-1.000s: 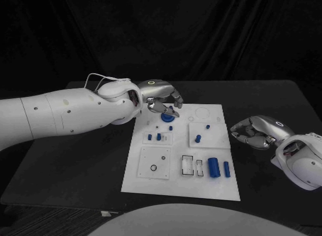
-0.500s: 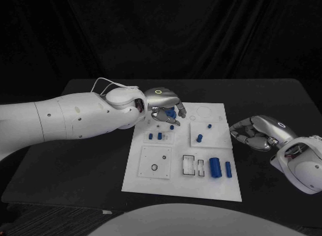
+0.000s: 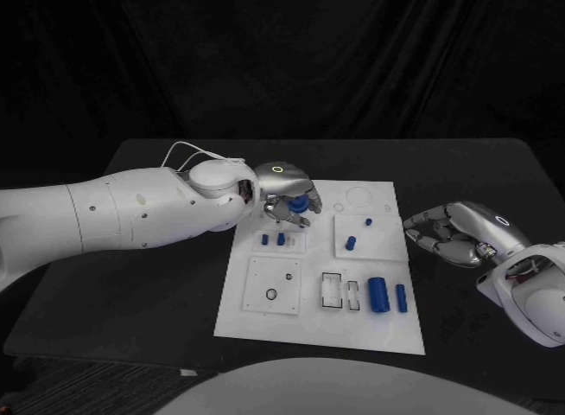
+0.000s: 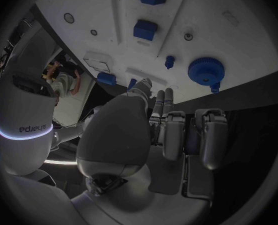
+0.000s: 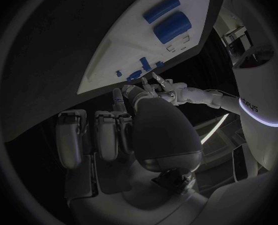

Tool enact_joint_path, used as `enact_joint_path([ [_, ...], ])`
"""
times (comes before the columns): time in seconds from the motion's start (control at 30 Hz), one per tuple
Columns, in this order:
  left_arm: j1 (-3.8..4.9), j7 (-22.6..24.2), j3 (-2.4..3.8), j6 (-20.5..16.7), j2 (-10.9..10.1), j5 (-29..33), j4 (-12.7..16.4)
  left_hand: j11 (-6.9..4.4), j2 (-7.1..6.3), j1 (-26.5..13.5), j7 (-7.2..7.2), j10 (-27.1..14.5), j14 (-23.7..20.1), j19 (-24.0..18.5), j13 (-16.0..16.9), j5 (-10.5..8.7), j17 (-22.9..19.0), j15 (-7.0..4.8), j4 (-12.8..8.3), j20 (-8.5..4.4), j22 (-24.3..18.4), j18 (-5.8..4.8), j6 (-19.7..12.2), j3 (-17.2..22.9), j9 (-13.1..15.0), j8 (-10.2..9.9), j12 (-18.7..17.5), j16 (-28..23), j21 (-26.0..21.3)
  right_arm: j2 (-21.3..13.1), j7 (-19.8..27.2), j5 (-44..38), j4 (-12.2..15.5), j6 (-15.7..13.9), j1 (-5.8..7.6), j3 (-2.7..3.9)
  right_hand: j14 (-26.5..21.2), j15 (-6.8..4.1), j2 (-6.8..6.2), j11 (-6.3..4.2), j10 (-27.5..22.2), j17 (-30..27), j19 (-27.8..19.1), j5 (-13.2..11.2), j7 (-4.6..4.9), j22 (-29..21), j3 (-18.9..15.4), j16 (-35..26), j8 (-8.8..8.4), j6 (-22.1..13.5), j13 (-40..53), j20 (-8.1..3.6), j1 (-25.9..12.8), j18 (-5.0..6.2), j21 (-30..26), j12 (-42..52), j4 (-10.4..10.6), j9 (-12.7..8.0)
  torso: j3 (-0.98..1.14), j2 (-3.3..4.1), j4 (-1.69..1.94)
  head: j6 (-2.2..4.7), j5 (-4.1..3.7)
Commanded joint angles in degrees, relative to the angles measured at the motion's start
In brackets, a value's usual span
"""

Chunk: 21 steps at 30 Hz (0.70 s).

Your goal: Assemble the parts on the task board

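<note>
white task board [image 3: 310, 322] lies mid black counter [image 3: 146, 285], blue parts [image 3: 375, 294] in its recesses. left robot hand [image 3: 287, 197] reaches over a blue part [image 3: 300, 204] at the board's far corner. right robot hand [image 3: 456, 233] rests beside the board, fingers curled, holding nothing.

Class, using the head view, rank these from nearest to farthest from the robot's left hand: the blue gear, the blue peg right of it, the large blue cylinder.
1. Blue gear: at the left hand.
2. Blue peg: board's right half.
3. Large blue cylinder: board's near right end.
</note>
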Motion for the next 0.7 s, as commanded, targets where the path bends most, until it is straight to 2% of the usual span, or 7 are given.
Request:
enact_joint_path([
  [0.03, -0.16, -1.13, 0.06, 1.43, 0.23, -0.59, -0.29, -0.33, -0.57, -0.29, -0.16, 0.41, 2.8, 3.3, -0.1, -0.25, 8.3, -0.25, -0.05, -0.12, 13.96, -0.4, 0.22, 0.45, -0.34, -0.06, -0.15, -0.24, -0.34, -0.78, 2.49, 0.1, 1.01, -5.04, -0.04, 0.04, 5.94, 0.03, -0.86, -0.18, 5.97, 15.0, 5.82, -2.05, -0.38, 15.05, -0.29, 0.12, -0.28, -1.43, 15.1, 0.13, -0.03, -0.89, 0.09, 0.15, -0.21, -0.41, 0.01, -0.03, -0.06, -0.01, 0.13],
  [0.17, -0.27, -1.46, 0.06, 1.5, 0.41, -0.59, -0.77, -0.34, -0.7, -0.55, -0.3, 0.94, 2.7, 3.15, 0.13, -0.52, 8.18, -0.32, -0.22, -0.2, 13.91, -0.36, 0.17, 0.64, -0.72, -0.04, 0.23, -0.28, -0.49, -1.33, 2.67, 0.1, 1.33, -5.7, 0.04, 0.04, 5.93, -0.26, -1.73, -0.5, 5.97, 14.97, 5.79, -5.45, -0.71, 15.03, -0.81, 0.1, -0.18, -3.14, 15.1, -0.19, -0.02, -0.87, 0.03, 0.15, -0.32, -1.11, -0.07, -0.06, -0.02, -0.01, 0.0],
  [0.3, -0.38, -1.85, 0.06, 1.7, 0.71, -0.59, -1.26, -0.15, -0.87, -0.85, -0.8, 0.93, 2.38, 2.72, 0.61, -1.1, 7.62, -0.2, -0.51, -0.23, 13.74, -0.24, -0.28, 0.77, -1.07, -0.11, 0.59, -0.47, -0.94, -1.47, 2.44, 0.1, 1.19, -5.33, 0.07, 0.04, 5.93, -0.24, -2.0, -0.41, 5.97, 14.95, 5.8, -6.8, -0.55, 15.03, -1.05, 0.09, 0.01, -3.04, 15.1, -0.22, 0.13, -0.88, 0.04, 0.15, -0.41, -1.23, -0.07, -0.08, -0.06, -0.01, 0.12],
  [0.43, -0.51, -2.02, 0.06, 1.9, 1.05, -0.59, -1.74, -0.15, -0.85, -0.85, -0.84, 1.05, 2.23, 2.55, 1.24, -1.23, 7.43, -0.19, -0.88, -0.26, 13.68, -0.19, -0.28, 0.97, -1.2, 0.03, 1.1, -0.54, -1.11, -1.36, 2.21, 0.1, 0.95, -4.82, 0.07, 0.04, 5.93, -0.22, -2.0, -0.38, 5.97, 14.94, 5.82, -7.06, -0.51, 15.05, -1.1, 0.09, 0.05, -2.99, 15.1, -0.21, 0.12, -0.89, 0.07, 0.15, -0.37, -1.26, -0.06, -0.11, -0.13, -0.01, 0.08],
  [0.53, -0.67, -2.05, 0.06, 2.04, 1.33, -0.59, -2.09, -0.01, -0.86, -1.27, -1.04, 1.17, 2.1, 2.45, 2.89, -1.32, 7.31, -0.1, -1.36, -0.25, 13.65, -0.17, -0.51, 1.2, -1.48, 0.09, 2.31, -0.56, -1.21, -1.25, 2.05, 0.1, 0.75, -4.29, 0.08, 0.04, 5.92, -0.16, -1.73, -0.28, 5.97, 14.9, 5.8, -7.02, -0.34, 15.03, -1.05, 0.07, 0.28, -2.55, 15.1, -0.18, 0.14, -0.88, 0.04, 0.15, -0.26, -1.23, -0.05, -0.11, -0.02, -0.01, -0.01],
  [0.7, -0.96, -2.15, 0.06, 2.41, 1.61, -0.59, -2.53, -0.08, -0.8, -1.65, -1.16, 0.61, 1.9, 2.25, 5.3, -1.34, 7.05, -0.11, -2.06, -0.24, 13.58, -0.12, -0.46, 1.6, -1.73, 0.25, 3.79, -0.61, -1.41, -1.11, 1.94, 0.1, 0.48, -3.77, 0.08, 0.04, 5.92, -0.04, -1.55, -0.12, 5.97, 14.9, 5.76, -6.68, -0.14, 15.01, -1.1, 0.07, 0.49, -2.04, 15.1, -0.12, 0.0, -0.86, -0.01, 0.15, -0.04, -1.21, -0.06, -0.11, -0.08, -0.01, 0.26],
])
